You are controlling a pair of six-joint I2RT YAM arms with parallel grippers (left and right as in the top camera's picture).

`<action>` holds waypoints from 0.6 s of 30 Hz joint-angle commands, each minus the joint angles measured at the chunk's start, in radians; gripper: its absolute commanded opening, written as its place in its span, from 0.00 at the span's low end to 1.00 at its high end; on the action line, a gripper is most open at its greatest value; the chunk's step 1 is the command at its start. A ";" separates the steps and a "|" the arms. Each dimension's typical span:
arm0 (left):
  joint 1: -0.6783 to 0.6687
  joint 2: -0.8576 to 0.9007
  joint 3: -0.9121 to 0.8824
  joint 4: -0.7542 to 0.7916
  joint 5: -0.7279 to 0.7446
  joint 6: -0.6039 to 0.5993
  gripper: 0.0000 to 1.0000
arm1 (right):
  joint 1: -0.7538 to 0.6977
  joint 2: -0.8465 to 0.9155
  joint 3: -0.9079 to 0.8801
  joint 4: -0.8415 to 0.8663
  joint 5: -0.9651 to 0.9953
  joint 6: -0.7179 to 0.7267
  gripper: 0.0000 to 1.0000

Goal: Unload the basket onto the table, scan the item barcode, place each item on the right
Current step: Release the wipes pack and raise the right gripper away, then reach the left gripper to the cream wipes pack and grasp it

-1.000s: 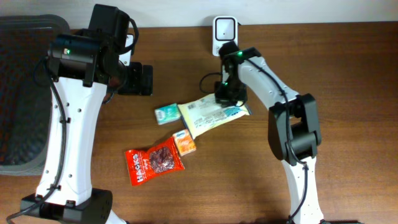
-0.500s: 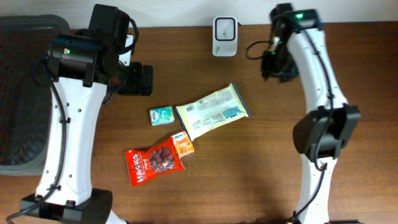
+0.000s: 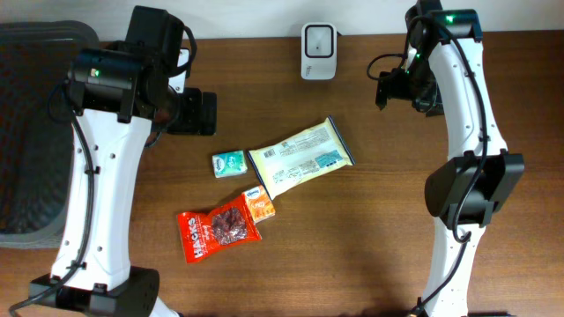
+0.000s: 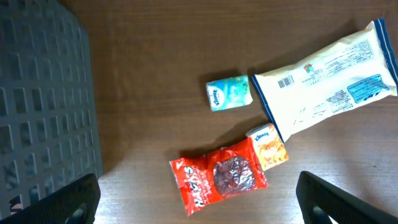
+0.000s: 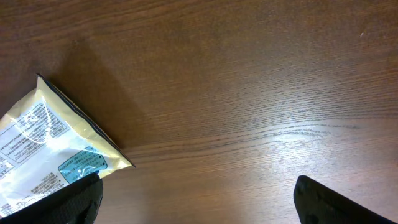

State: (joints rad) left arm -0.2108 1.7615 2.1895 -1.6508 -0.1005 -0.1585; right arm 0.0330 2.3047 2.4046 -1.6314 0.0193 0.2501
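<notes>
- Both tools stand wide with nothing between their fingers. The left tool (image 4: pixel 196 186) hangs above the packets, and the right tool (image 5: pixel 198 186) hangs over bare wood just past the pouch's corner.
- We see a dark brown, wood-grain tabletop (image 3: pixel 370 246) with a pale wall strip (image 3: pixel 229 18) along its far edge.
- Nearest us lies one red snack bag (image 3: pixel 218 231), with one orange tissue pack (image 3: pixel 260 203) touching its far right corner.
- Beyond them, one cream pouch (image 3: pixel 301 158) lies flat mid-tabletop with its barcode (image 4: pixel 285 81) facing up. One green tissue pack (image 3: pixel 229 164) sits just beside its left end. We count four packets in all.
- One white scanner (image 3: pixel 318 40) stands at the far edge, well apart from the pouch.
- One grey mesh basket (image 3: pixel 31 132) fills the left edge. Open wood lies between the pouch and the right arm (image 3: pixel 467 106), and across the near right.
</notes>
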 commanded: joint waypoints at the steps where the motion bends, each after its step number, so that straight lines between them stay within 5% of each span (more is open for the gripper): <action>1: 0.002 -0.005 -0.002 -0.019 0.007 -0.008 0.99 | -0.001 -0.010 0.005 -0.003 0.016 -0.007 0.98; 18: 0.002 -0.005 -0.002 0.074 0.120 -0.022 0.99 | -0.001 -0.010 0.005 -0.003 0.016 -0.007 0.99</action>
State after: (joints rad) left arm -0.2108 1.7615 2.1895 -1.5852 -0.0528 -0.1658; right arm 0.0334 2.3047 2.4046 -1.6314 0.0193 0.2501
